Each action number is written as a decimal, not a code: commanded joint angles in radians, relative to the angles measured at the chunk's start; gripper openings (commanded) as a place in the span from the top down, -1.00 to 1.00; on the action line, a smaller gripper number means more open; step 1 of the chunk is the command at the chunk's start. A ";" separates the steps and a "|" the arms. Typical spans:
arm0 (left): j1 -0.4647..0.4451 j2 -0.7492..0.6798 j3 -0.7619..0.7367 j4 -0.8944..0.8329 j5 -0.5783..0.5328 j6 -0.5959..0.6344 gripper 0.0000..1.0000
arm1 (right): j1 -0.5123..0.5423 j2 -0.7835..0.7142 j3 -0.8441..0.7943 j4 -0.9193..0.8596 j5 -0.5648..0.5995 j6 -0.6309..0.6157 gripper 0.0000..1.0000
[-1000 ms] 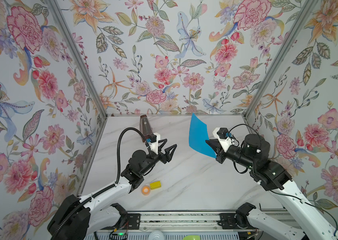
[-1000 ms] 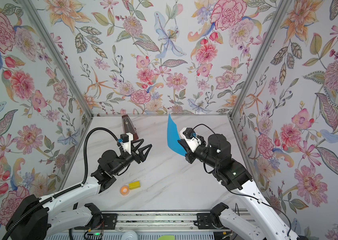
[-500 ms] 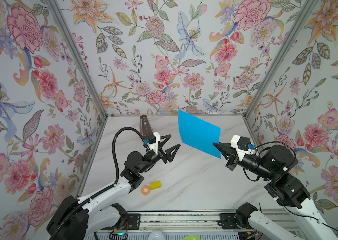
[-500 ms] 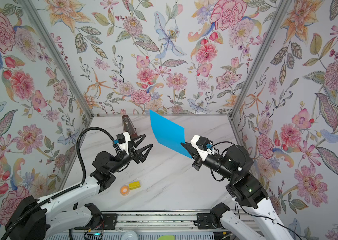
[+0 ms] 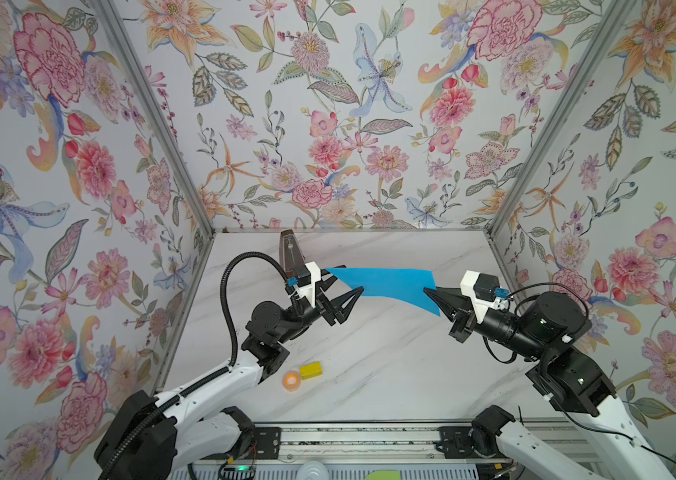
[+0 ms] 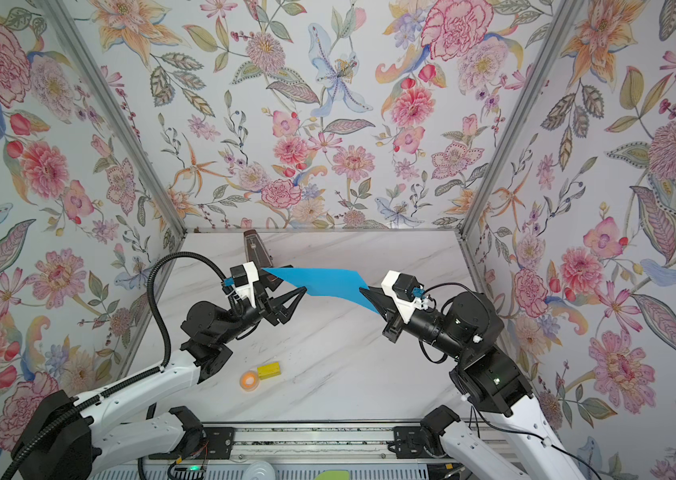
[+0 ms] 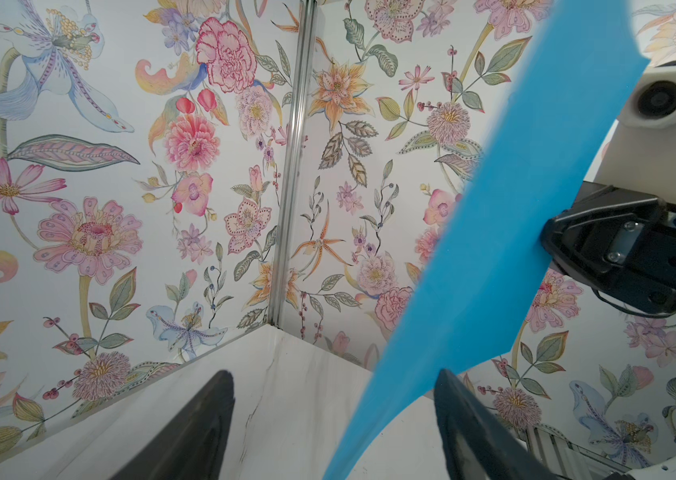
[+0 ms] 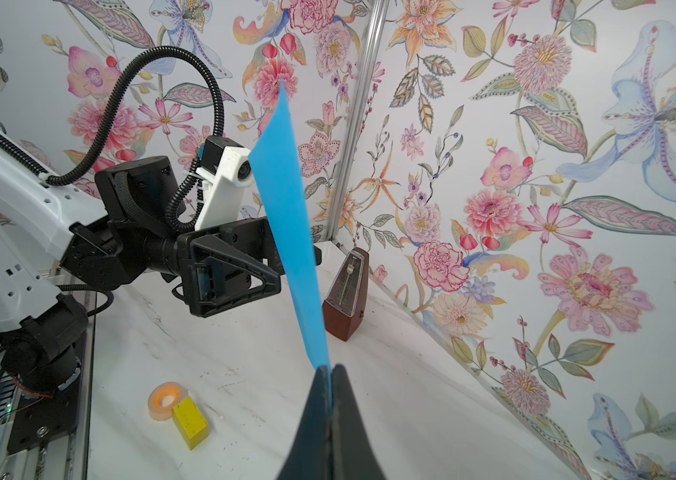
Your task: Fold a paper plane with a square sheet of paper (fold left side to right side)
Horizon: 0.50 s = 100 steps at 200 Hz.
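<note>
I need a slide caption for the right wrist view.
Right gripper pinches the blue paper sheet in mid-air, its far part between the jaws of the open left gripper.

The white marble-look tabletop (image 5: pixel 390 365) bears a brown pyramid-shaped metronome (image 5: pixel 289 249) at the back. A small yellow block (image 5: pixel 311 370) lies just beside an orange tape roll (image 5: pixel 291 380).

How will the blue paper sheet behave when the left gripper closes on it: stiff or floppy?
Likely floppy: the blue sheet, pinched at one edge by the shut right gripper, curves along its lower edge. Probably very light: that single pinch holds it airborne. Being thin, it may bend away or crease as the open left gripper closes.
</note>
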 commanded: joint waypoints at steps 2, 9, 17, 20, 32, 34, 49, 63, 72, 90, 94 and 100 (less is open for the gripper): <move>-0.008 0.008 0.031 0.065 0.043 -0.001 -0.34 | 0.005 -0.012 -0.012 0.040 -0.006 0.032 1.00; -0.008 0.008 0.026 0.073 0.045 -0.004 -0.25 | 0.007 -0.012 -0.012 0.041 -0.001 0.038 1.00; -0.008 0.006 0.021 0.084 0.046 -0.007 -0.15 | 0.006 -0.012 -0.012 0.042 0.003 0.042 1.00; -0.008 0.006 0.018 0.089 0.047 -0.008 -0.12 | 0.006 -0.013 -0.012 0.042 0.004 0.044 1.00; -0.008 0.005 0.010 0.102 0.047 -0.014 0.02 | 0.007 -0.015 -0.014 0.047 0.008 0.050 1.00; -0.008 0.005 0.010 0.104 0.048 -0.014 0.04 | 0.006 -0.015 -0.016 0.047 0.008 0.051 1.00; -0.008 0.007 0.008 0.109 0.053 -0.018 0.16 | 0.005 -0.016 -0.023 0.054 0.014 0.058 1.00; -0.008 0.008 0.008 0.112 0.059 -0.024 0.25 | 0.007 -0.016 -0.025 0.058 0.015 0.067 1.00; -0.008 0.008 0.007 0.114 0.063 -0.027 0.29 | 0.007 -0.017 -0.027 0.061 0.015 0.071 1.00; -0.008 0.008 0.001 0.121 0.062 -0.031 0.39 | 0.007 -0.020 -0.028 0.064 0.019 0.077 1.00; -0.008 0.008 0.000 0.122 0.061 -0.032 0.41 | 0.008 -0.020 -0.028 0.063 0.020 0.077 1.00; -0.008 0.009 -0.002 0.124 0.058 -0.031 0.44 | 0.008 -0.020 -0.028 0.063 0.024 0.080 1.00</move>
